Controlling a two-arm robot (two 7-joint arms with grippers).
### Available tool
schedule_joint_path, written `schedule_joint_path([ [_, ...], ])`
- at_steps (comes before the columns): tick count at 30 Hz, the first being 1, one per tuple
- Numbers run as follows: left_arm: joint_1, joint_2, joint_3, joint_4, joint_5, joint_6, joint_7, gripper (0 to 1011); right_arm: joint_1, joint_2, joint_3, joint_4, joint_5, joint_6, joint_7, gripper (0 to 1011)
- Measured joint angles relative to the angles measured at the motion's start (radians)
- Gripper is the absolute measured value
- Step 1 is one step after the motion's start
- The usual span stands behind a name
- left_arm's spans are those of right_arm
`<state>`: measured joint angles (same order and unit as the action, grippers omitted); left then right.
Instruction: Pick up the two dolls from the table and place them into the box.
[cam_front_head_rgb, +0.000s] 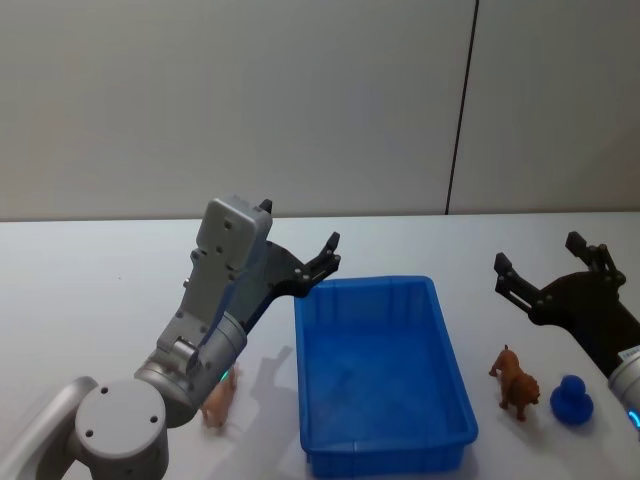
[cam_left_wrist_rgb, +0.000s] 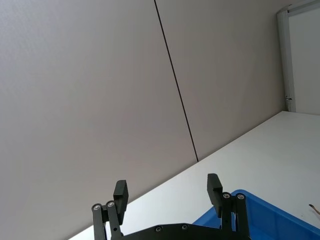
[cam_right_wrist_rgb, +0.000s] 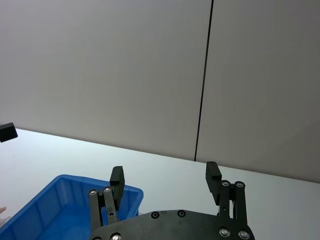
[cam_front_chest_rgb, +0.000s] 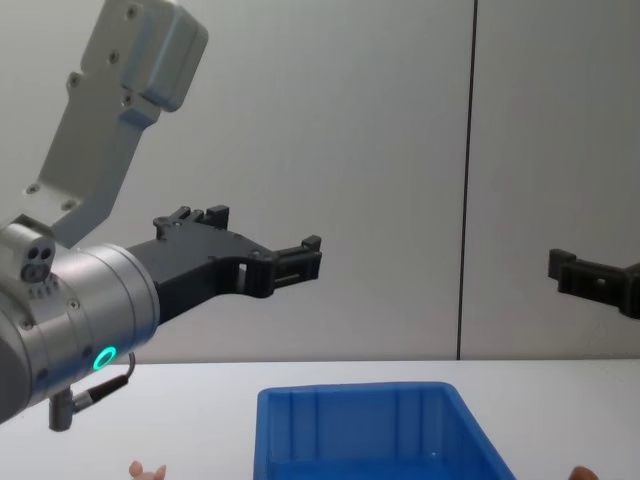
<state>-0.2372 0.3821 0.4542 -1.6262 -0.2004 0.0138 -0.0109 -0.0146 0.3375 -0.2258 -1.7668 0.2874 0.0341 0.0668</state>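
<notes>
Pink doll (cam_front_head_rgb: 216, 404) lies left of box (cam_front_head_rgb: 385, 284), near side of spread left jaws; brown doll (cam_front_head_rgb: 516, 381), long axis near–far, lies right of box, nearer spread right jaws

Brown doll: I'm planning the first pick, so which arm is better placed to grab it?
Right. The brown doll lies right of the box, near the open right gripper; the left gripper is on the box's other side.
</notes>
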Motion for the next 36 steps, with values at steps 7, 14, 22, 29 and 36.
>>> schedule_joint_path([
  [7,0.0,0.0,0.0,0.0,0.0,0.0,0.0,1001,-0.001,0.002,0.002,0.003,0.003,0.0,0.003,1001],
  [14,0.0,0.0,0.0,0.0,0.0,0.0,0.0,1001,-0.009,0.019,0.015,0.011,0.021,0.01,0.018,1001],
  [22,0.0,0.0,0.0,0.0,0.0,0.0,0.0,1001,-0.031,0.062,0.042,0.024,0.044,0.035,0.05,1001],
  [29,0.0,0.0,0.0,0.0,0.0,0.0,0.0,1001,-0.048,0.106,0.067,0.044,0.061,0.07,0.099,1001],
  [36,0.0,0.0,0.0,0.0,0.0,0.0,0.0,1001,-0.053,0.139,0.086,0.072,0.071,0.107,0.149,1001],
])
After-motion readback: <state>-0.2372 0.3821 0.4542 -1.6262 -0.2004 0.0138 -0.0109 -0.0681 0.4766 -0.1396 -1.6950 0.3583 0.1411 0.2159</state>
